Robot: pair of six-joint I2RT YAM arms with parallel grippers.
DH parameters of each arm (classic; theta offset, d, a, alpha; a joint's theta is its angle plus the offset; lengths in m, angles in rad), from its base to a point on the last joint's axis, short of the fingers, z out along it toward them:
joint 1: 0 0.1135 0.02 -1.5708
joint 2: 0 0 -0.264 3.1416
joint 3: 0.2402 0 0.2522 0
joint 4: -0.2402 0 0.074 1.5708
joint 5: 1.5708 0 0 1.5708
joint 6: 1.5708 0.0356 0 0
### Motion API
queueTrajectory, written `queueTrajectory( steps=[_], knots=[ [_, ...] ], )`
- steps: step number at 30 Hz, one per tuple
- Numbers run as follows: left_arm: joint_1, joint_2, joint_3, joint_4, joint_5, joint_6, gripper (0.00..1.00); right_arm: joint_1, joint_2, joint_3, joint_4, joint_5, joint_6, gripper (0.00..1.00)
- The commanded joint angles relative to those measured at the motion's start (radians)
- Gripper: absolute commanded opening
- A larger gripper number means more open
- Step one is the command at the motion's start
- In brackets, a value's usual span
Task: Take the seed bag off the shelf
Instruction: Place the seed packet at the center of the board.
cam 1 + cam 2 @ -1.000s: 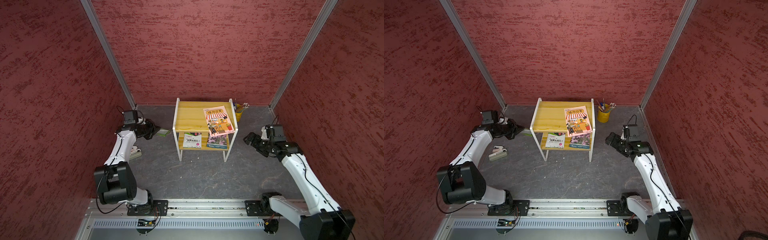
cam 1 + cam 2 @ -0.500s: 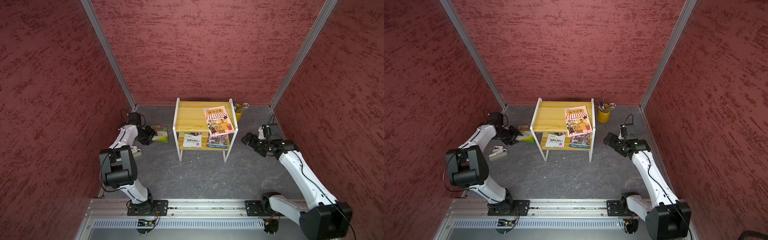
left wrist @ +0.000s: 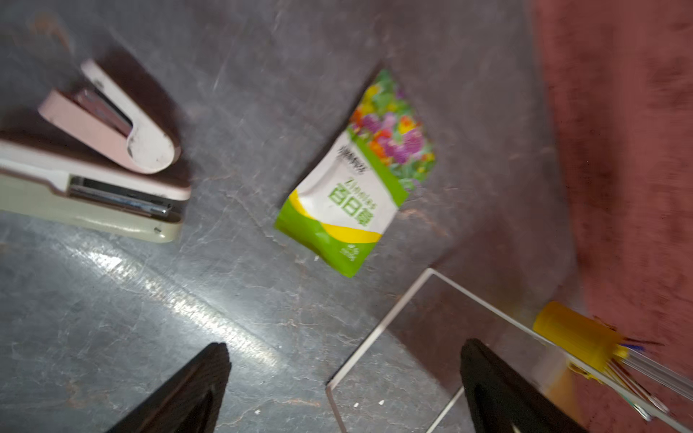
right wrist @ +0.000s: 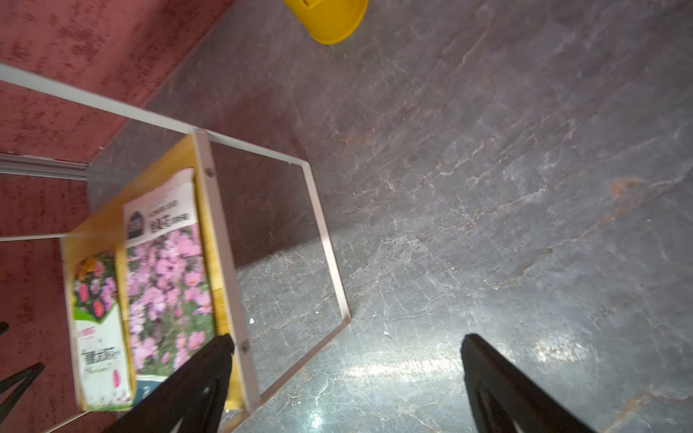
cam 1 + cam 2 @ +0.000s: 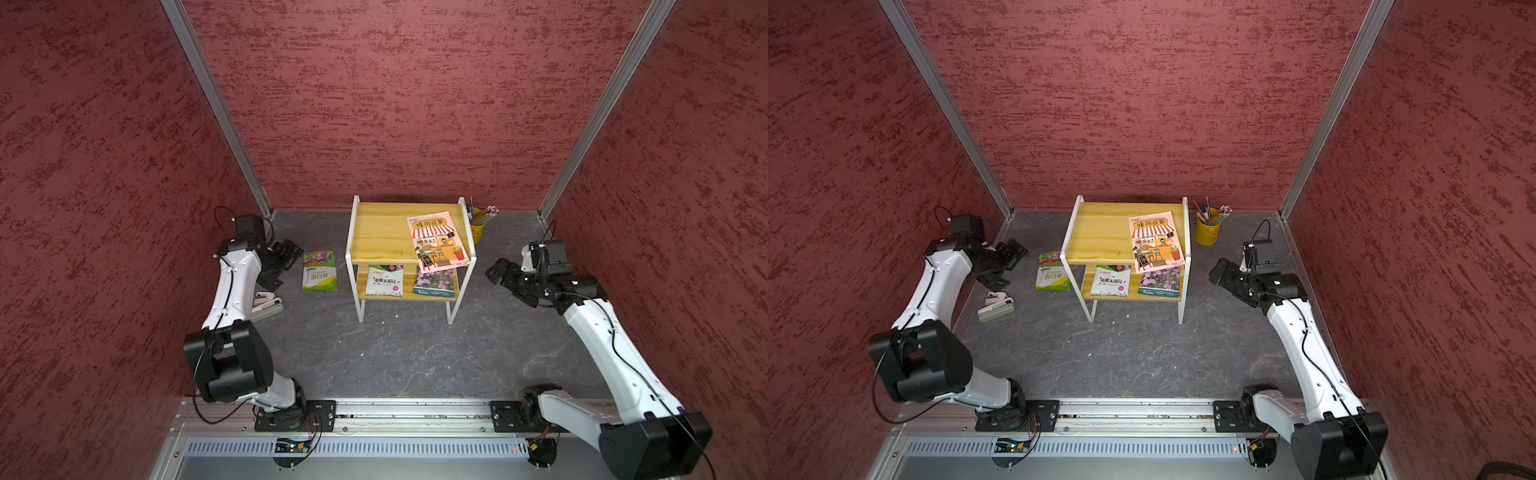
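Note:
The shelf (image 5: pixel 382 232) stands at the back middle of the grey floor. A green seed bag (image 5: pixel 319 271) with flower print lies flat on the floor just left of it, also in the left wrist view (image 3: pixel 356 176). My left gripper (image 5: pixel 286 266) hangs open a little left of that bag, holding nothing. On the lower board lie a white seed bag (image 5: pixel 384 281) and a pink-flower seed bag (image 5: pixel 436 282). My right gripper (image 5: pixel 500 280) is open and empty, right of the shelf. In the right wrist view the pink-flower bag (image 4: pixel 168 285) lies on the lower board.
A pink booklet (image 5: pixel 438 241) lies on the shelf's top board. A stapler (image 5: pixel 268 305) sits on the floor near the left arm. A yellow pencil cup (image 5: pixel 478 226) stands behind the shelf's right corner. Red walls close in on three sides.
My left gripper went from shut on the green seed bag to open, leaving the bag on the floor left of the shelf, then drew back. The right arm barely shifted.

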Motion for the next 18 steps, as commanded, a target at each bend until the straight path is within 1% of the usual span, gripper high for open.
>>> queueTrajectory(
  steps=[1,4,8,11,13,16,18],
  knots=[
    [-0.011,-0.109,0.053,0.038,0.084,0.047,1.0,0.006,0.024,0.123,-0.05,0.025,-0.032,0.98],
    [-0.049,-0.147,0.138,0.021,0.123,0.032,1.0,0.005,0.066,0.214,-0.066,0.008,-0.032,0.99],
    [-0.141,-0.174,0.209,0.006,0.091,-0.005,1.0,0.007,0.087,0.325,-0.077,-0.009,-0.04,0.98],
    [-0.197,-0.154,0.227,-0.007,0.094,-0.013,1.0,0.007,0.103,0.445,-0.134,-0.02,-0.057,0.98],
    [-0.222,-0.142,0.225,-0.015,0.083,-0.009,1.0,0.007,0.122,0.546,-0.19,-0.062,-0.064,0.99],
    [-0.236,-0.143,0.211,-0.02,0.056,0.003,1.0,0.008,0.122,0.653,-0.273,-0.123,-0.051,0.99],
    [-0.245,-0.14,0.207,-0.038,0.01,0.034,1.0,0.009,0.103,0.695,-0.319,-0.143,-0.052,0.98]
  ],
)
